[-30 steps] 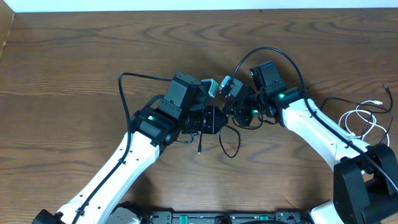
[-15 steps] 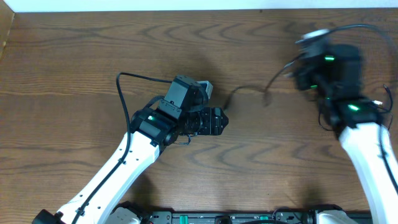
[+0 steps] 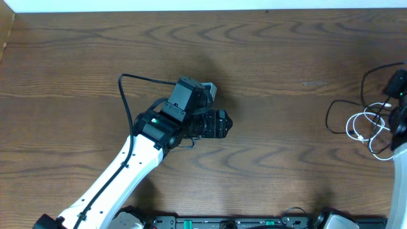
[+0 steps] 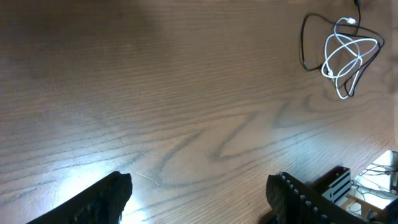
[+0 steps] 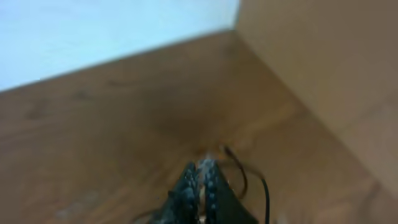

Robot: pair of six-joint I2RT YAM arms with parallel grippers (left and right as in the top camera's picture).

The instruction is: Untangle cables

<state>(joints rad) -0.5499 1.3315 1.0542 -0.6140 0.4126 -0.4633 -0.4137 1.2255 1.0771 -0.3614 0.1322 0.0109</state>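
Note:
A thin black cable (image 3: 331, 117) and the white cable (image 3: 364, 124) lie together in loose loops at the far right of the table. Both also show in the left wrist view, the white cable (image 4: 346, 51) coiled inside the black cable (image 4: 304, 45). My left gripper (image 3: 224, 123) is open and empty over bare wood at the table's middle; its jaws (image 4: 199, 190) are wide apart. My right gripper (image 5: 200, 175) is shut, with another black cable (image 5: 265, 190) curling out beside its tips. The right arm (image 3: 399, 86) is at the right edge of the overhead view.
The wooden table (image 3: 267, 57) runs to a pale wall at the back. A raised wooden side wall (image 5: 323, 74) stands close to the right gripper. A thicker black wire (image 3: 127, 89) loops from the left arm. Equipment (image 4: 339, 183) sits past the table's front edge.
My right gripper has swung from the table's middle to the far right edge, dragging the black cable with it. The cable now hangs from my right gripper. The left arm has stayed put.

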